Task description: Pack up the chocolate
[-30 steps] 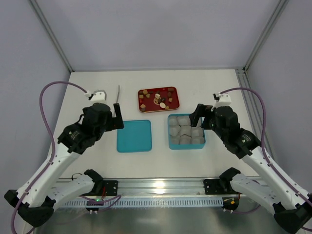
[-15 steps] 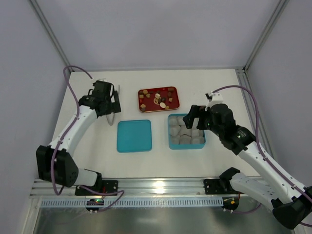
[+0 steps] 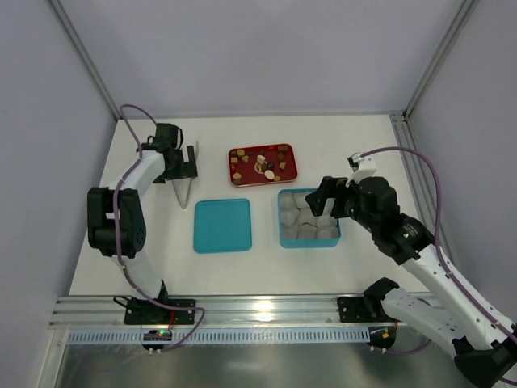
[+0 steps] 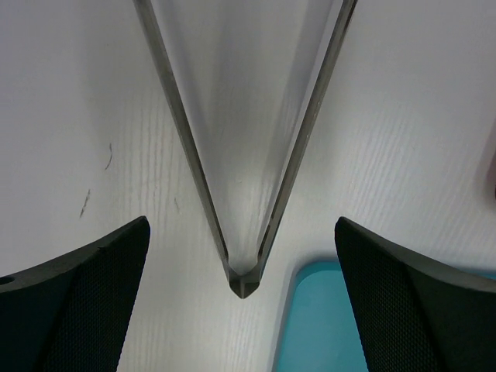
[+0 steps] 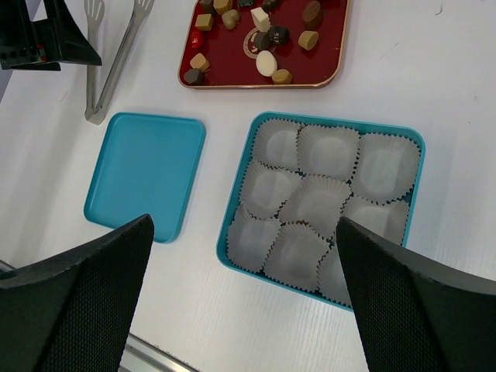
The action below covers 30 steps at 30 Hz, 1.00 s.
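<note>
The chocolate (image 3: 262, 164) lies as several small dark, tan and cream pieces on a red tray (image 3: 288, 172), also the chocolate (image 5: 267, 35) on the tray (image 5: 325, 74) in the right wrist view. A teal box (image 3: 308, 245) holds empty paper cups (image 5: 314, 198). Metal tongs (image 3: 184, 194) lie at the far left; my left gripper (image 3: 184, 166) hangs open over them, the tongs' hinge end (image 4: 244, 279) between its fingers (image 4: 77, 310). My right gripper (image 3: 325, 198) is open above the box (image 5: 333, 124), holding nothing.
A teal lid (image 3: 222, 225) lies flat left of the box, its corner (image 4: 325, 325) just beside the tongs' hinge. The tongs (image 5: 116, 66) point toward the back. Grey enclosure walls stand behind and at both sides.
My left arm has moved back and down from near the lid, over the tongs. The right gripper shifted slightly left above the box. Both grippers stayed open.
</note>
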Each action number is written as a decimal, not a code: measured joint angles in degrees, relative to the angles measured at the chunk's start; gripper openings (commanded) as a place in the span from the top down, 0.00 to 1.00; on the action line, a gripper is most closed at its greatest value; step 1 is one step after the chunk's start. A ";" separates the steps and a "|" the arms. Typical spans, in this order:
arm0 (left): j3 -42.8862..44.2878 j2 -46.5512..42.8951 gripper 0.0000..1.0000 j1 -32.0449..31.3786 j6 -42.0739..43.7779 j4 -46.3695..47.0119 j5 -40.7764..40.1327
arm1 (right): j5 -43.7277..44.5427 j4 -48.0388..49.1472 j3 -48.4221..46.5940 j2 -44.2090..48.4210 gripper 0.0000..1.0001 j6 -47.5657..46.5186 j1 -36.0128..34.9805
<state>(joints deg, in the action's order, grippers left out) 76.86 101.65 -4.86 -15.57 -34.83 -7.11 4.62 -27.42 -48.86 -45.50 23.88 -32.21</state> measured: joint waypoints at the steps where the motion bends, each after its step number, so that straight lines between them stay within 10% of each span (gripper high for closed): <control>1: 0.37 1.07 0.01 0.00 0.35 0.31 0.22 | 0.11 -0.11 0.00 0.28 0.00 0.02 0.00; 30: 4.11 13.27 0.27 0.13 1.16 3.39 -0.33 | 0.17 -0.90 3.13 2.78 0.00 0.48 0.00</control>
<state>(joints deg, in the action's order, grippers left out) 80.97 114.91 -4.73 -14.41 -31.44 -7.44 4.80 -28.32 -45.74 -42.72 24.36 -32.21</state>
